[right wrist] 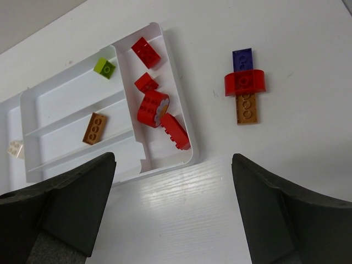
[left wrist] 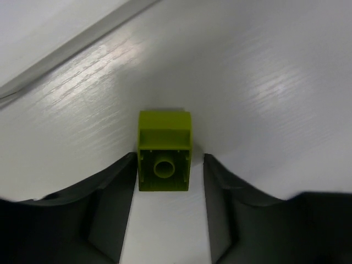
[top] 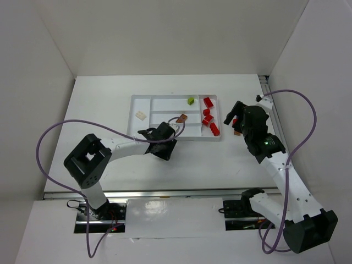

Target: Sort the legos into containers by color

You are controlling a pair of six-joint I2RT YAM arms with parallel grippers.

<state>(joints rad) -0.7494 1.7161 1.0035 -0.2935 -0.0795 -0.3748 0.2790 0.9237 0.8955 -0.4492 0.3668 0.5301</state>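
Note:
My left gripper [left wrist: 170,160] is open, low on the table just in front of the white tray [top: 165,102]. A lime green brick [left wrist: 164,157] lies on its side between the fingers, close to the left finger, with a gap to the right one. My right gripper [right wrist: 173,159] is open wide and empty, hovering right of the tray [right wrist: 66,104]. Beyond it a stack of a dark blue brick [right wrist: 242,59], a red arch [right wrist: 245,82] and an orange-brown plate [right wrist: 247,109] lies on the table. In the top view both grippers show, the left one [top: 161,142] and the right one [top: 234,116].
The tray's right compartment holds several red bricks [right wrist: 153,105]. The top compartment holds a lime green brick [right wrist: 104,67], the middle one an orange-brown brick [right wrist: 94,128], the left one a cream-white brick [top: 141,116]. White walls stand around the table.

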